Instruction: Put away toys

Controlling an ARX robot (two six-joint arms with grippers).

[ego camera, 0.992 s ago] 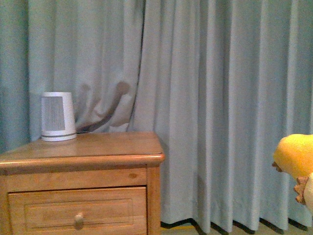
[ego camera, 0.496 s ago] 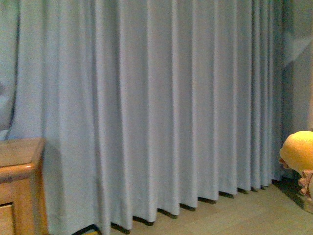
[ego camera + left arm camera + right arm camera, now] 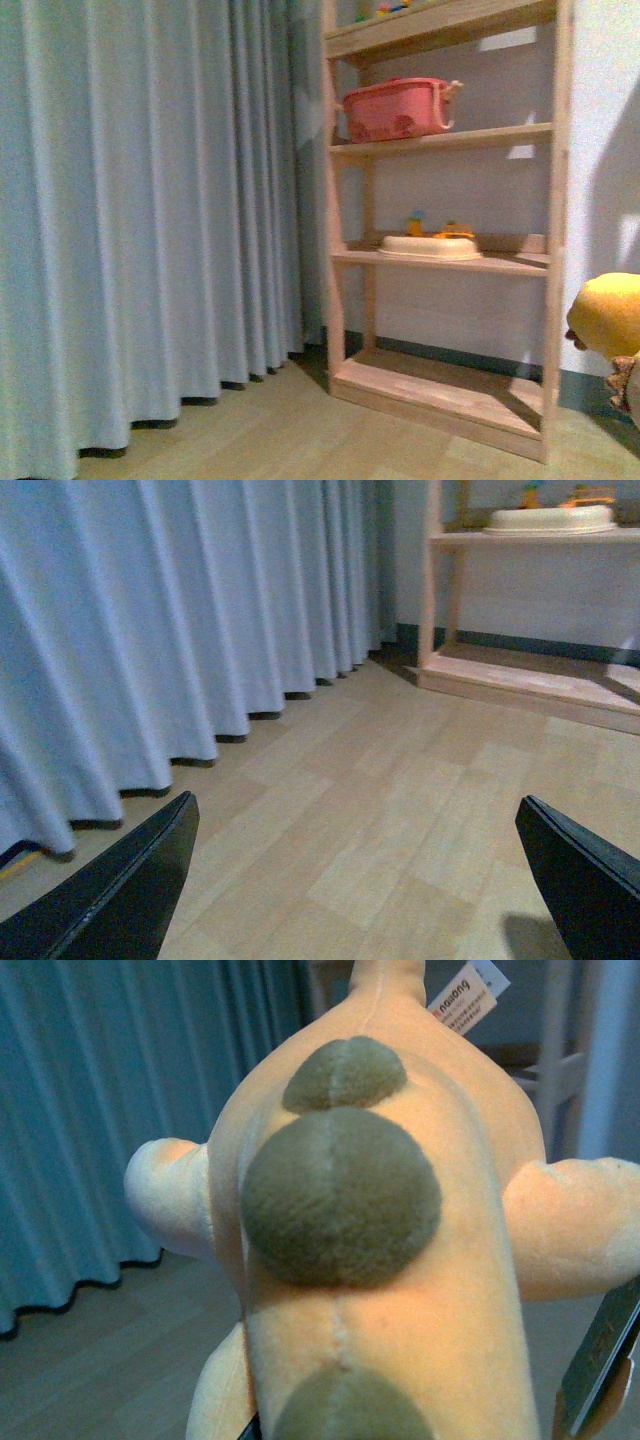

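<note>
The plush toy [image 3: 370,1230] is orange-yellow with round olive spots down its back and a white tag. It fills the right wrist view, and its edge shows at the far right of the front view [image 3: 610,320]. My right gripper [image 3: 420,1425] is shut on the plush toy and holds it in the air; only one dark finger [image 3: 600,1360] shows beside it. My left gripper [image 3: 365,880] is open and empty, its two dark fingertips [image 3: 120,890] wide apart above the wooden floor.
A wooden shelf unit [image 3: 440,260] stands against the wall ahead to the right, with a pink bin [image 3: 400,108] on an upper shelf and a cream tray [image 3: 430,246] with small toys below. A grey-blue curtain [image 3: 140,220] hangs at the left. Light wooden floor [image 3: 400,780] lies below.
The view has swung right: the nightstand and white heater have gone out of sight, and the shelf unit has come into view. The plush toy stays at the right edge.
</note>
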